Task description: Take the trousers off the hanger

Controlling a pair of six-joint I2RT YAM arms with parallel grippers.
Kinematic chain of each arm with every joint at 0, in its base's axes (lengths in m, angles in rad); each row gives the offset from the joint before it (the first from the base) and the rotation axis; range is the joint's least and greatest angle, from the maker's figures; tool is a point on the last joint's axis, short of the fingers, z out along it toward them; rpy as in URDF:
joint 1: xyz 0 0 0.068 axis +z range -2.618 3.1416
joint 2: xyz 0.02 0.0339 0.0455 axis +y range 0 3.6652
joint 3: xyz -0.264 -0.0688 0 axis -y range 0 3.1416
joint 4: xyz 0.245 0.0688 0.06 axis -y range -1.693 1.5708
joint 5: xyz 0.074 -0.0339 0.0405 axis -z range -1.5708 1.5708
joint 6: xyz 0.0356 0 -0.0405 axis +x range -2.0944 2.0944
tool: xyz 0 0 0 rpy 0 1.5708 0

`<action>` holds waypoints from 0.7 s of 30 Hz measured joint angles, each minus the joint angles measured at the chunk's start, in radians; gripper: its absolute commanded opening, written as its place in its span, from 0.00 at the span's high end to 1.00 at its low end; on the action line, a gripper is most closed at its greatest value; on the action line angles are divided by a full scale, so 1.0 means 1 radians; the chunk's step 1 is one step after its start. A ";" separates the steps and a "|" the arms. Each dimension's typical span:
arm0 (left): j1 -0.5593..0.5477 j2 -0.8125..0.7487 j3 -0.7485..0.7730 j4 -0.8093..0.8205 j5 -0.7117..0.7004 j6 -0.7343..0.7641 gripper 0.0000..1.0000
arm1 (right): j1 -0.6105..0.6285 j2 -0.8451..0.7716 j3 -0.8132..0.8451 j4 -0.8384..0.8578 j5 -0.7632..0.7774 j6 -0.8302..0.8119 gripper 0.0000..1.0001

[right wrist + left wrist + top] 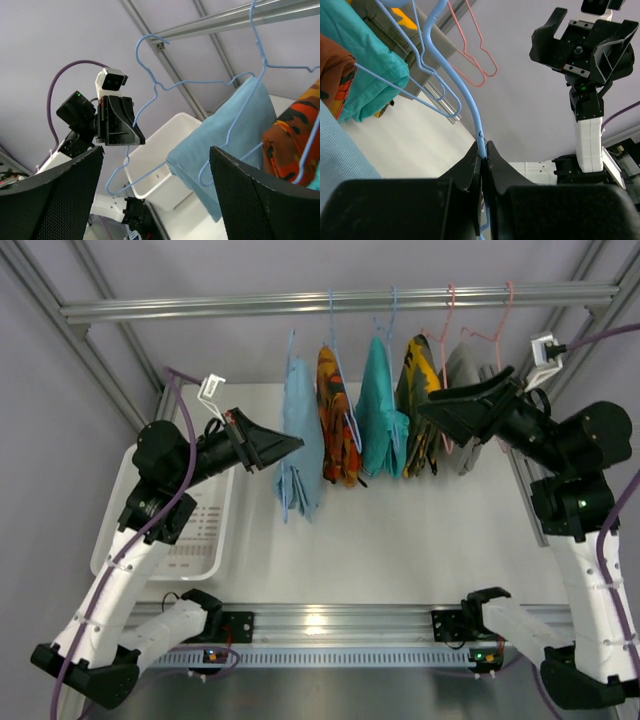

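Basket, white, sits far left on the table. Left gripper is next to it, raised. Its fingers are pressed together on the hanger, with the blue wire running straight up out of the seam between the two pads. The grip is on the wire frame only, not on cloth.

Trousers hang draped over the hanger's lower bar, just right of the left fingertips and partly below them. Whether the cloth brushes the fingers I cannot tell. Whether the hook touches the rail I also cannot tell.

Further right on the rail hang an orange-patterned garment, a teal garment, a yellow-and-dark one and a grey one, with pink hangers above.

Right gripper is far right, level with the grey garment. Its fingers are spread wide with nothing between them, well apart from the trousers.
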 measured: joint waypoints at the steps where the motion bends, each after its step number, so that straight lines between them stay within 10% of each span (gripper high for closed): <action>1: 0.000 -0.002 0.000 -0.010 -0.006 0.001 1.00 | 0.031 0.027 0.016 0.000 0.009 -0.008 0.15; 21: 0.035 -0.041 -0.027 -0.045 -0.069 0.036 1.00 | 0.516 0.472 0.237 0.028 0.137 -0.016 0.24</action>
